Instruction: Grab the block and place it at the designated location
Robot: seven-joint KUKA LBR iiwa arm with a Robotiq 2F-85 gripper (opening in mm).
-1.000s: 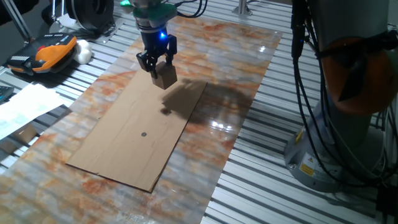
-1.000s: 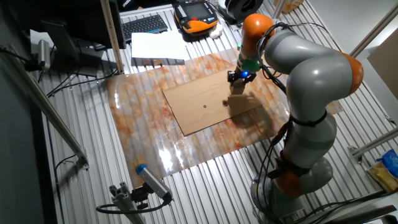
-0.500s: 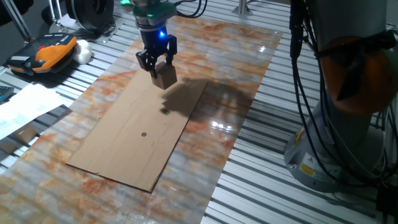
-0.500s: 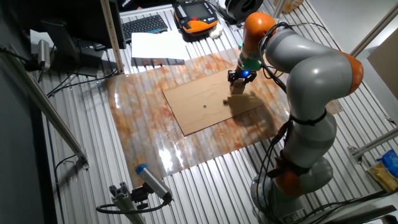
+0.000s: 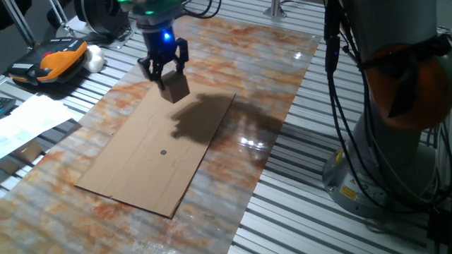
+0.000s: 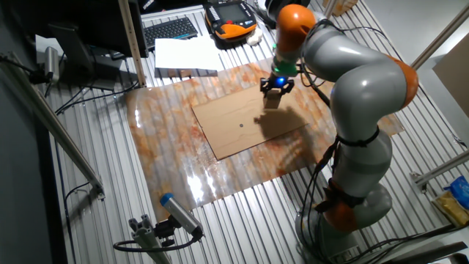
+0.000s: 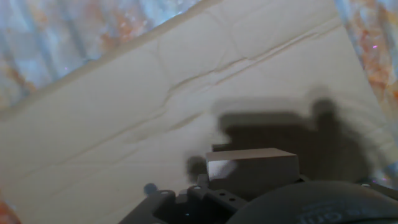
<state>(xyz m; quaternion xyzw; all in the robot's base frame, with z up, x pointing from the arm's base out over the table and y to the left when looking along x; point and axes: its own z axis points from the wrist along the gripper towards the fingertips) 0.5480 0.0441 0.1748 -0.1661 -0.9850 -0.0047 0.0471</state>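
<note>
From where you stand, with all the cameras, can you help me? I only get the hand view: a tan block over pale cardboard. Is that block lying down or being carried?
Observer: Carried. The gripper holds the block in the air above the cardboard.
Operator: Is there a spot it's meant for?
Observer: Yes, a small dark dot on the cardboard, nearer the sheet's middle.
Operator: Is the block over it?
Observer: No. In the other fixed view the block hangs near the sheet's far edge, apart from the dot.
</note>
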